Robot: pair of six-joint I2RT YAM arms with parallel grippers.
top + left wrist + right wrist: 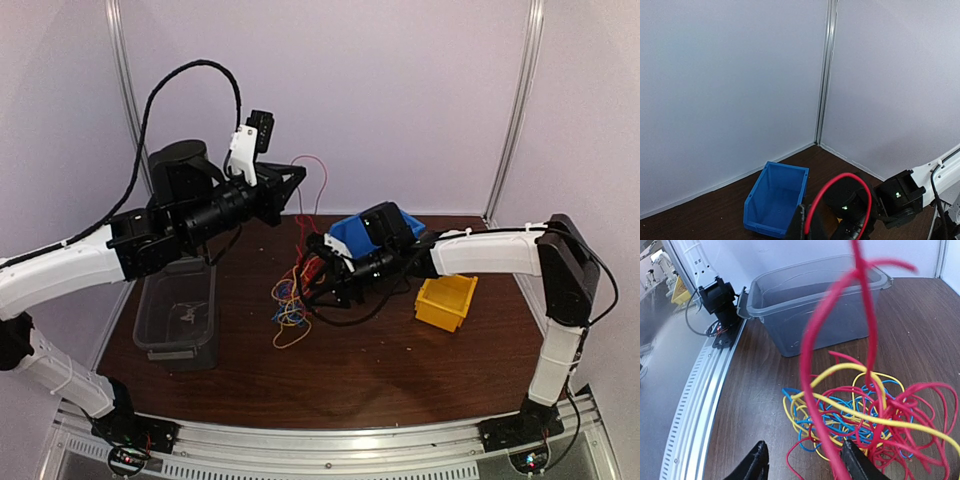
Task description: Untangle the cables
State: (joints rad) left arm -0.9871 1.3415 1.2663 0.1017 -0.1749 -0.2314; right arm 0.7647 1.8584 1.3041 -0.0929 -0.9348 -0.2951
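1. Cables, thin curly wires in red, blue and yellow-orange (293, 297): lay heaped on the dark brown wooden table (400, 360), just ahead of and below the right gripper (806, 465).
2. Sent one red strand (810, 350) near-upright from the heap to the left gripper (298, 181).
3. Left: held high over the far side, pinched shut on that strand.
4. Right: reached low across, nearer the heap, fingers apart, strand between them; contact impossible to tell.

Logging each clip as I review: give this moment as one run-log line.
left gripper: raised, shut on red cable | right gripper: open, low at tangle | task: cables not yet untangled
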